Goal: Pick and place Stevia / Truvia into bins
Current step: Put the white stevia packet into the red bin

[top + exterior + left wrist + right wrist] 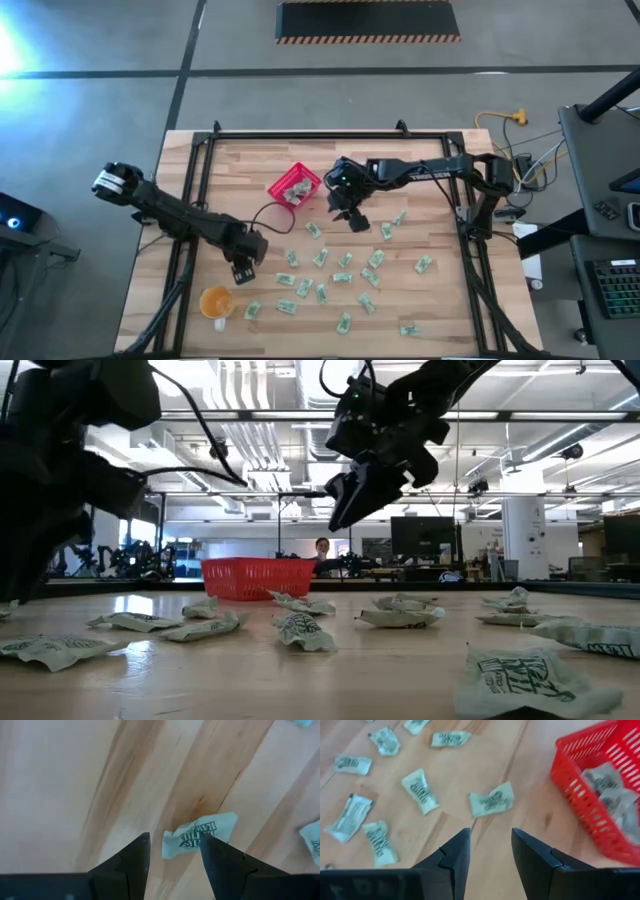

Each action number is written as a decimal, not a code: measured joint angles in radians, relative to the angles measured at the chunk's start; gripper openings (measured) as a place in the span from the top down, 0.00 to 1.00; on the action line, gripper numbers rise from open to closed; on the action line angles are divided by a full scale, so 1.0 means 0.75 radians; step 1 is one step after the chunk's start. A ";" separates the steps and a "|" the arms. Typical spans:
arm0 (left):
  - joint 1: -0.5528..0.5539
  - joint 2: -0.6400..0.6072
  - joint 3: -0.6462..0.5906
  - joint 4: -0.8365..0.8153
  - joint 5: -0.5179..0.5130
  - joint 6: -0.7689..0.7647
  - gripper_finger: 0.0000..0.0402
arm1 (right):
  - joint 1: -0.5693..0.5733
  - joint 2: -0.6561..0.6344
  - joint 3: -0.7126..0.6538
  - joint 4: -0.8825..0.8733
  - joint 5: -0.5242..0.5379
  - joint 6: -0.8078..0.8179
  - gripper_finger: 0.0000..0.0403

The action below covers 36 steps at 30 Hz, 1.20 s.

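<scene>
Many Stevia / Truvia packets (345, 277) are lying scattered flat across the wooden table (440, 310), while a few are already being held inside the red basket (294, 187) near the table's far edge. The right gripper (352, 213) is being held above the table just beside the basket, with its fingers (454, 865) spread apart and nothing between them; a crumpled packet (491, 802) is lying on the wood ahead of it. The left gripper (244, 268) is being held low near the orange cup (216, 300), its fingers (131, 865) likewise spread and empty, with a single packet (199, 836) lying just beyond their tips. Each packet is being judged as very light, thin and soft, with paper that is creasing easily and offering little height to grasp. A hold is probably best taken across the narrow width at the middle, where a raised wrinkle is giving the fingertips something to close on. Sliding along the smooth wood is being seen as the likely trouble.
</scene>
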 joint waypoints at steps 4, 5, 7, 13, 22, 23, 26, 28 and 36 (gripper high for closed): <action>-0.022 0.067 0.007 0.002 0.002 -0.007 0.61 | 0.011 -0.001 -0.001 -0.022 0.000 0.002 0.68; -0.024 0.083 0.012 0.000 0.003 -0.009 0.61 | 0.015 -0.001 -0.001 -0.020 0.000 0.004 0.68; -0.023 0.109 0.020 -0.006 0.006 -0.008 0.61 | 0.019 -0.002 -0.001 -0.020 0.000 0.004 0.68; -0.023 0.123 0.024 -0.012 0.001 0.005 0.65 | 0.026 -0.002 -0.001 -0.022 0.000 0.011 0.69; -0.024 0.088 0.019 -0.010 -0.029 0.051 0.98 | 0.027 -0.010 -0.001 -0.094 0.061 0.040 0.73; -0.024 0.082 0.018 -0.004 -0.039 0.055 0.98 | 0.027 -0.014 -0.001 -0.109 0.087 0.051 0.73; -0.024 0.076 0.022 0.009 -0.076 0.088 0.98 | 0.027 -0.028 -0.001 -0.168 0.181 0.130 0.75; -0.024 0.073 0.032 -0.001 -0.111 0.124 0.99 | 0.027 -0.036 -0.001 -0.221 0.240 0.183 0.76; -0.024 0.071 0.128 -0.010 -0.294 0.315 1.00 | 0.027 -0.045 -0.049 -0.317 0.267 0.284 0.81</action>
